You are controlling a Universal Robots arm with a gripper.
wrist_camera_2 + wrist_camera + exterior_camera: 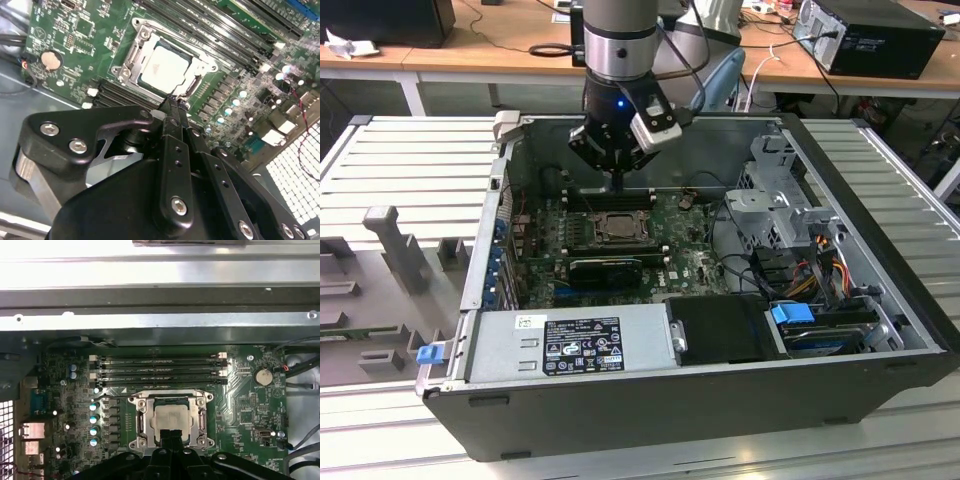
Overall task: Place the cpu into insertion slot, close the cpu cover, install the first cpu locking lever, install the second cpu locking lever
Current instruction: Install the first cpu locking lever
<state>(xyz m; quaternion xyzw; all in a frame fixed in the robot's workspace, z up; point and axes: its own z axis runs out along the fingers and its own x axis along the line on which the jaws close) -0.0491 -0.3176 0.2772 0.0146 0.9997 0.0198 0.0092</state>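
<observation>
Closest to us, the black body of the gripper [172, 102] hides part of the near side of the insertion slot [172, 401] in the first wrist view, but that edge of the socket is in plain sight in the second. The two fingers [170, 150] are pressed together, and we see nothing between them. Their tips [170, 434] are in the air well above the slot, over the rim of the cpu [172, 417].

The cpu lies flat in the slot, its dull silver top showing through the window of the cpu cover [141, 420], which is folded down around it. We cannot tell how the locking levers beside the slot stand.

In the exterior view the arm [620, 40] comes straight down into the open computer case [620, 410], the gripper [618, 180] pointing down above the slot. Past the slot run long black memory slots [160, 370], and a coin battery [261, 375] sits well off to one side.
</observation>
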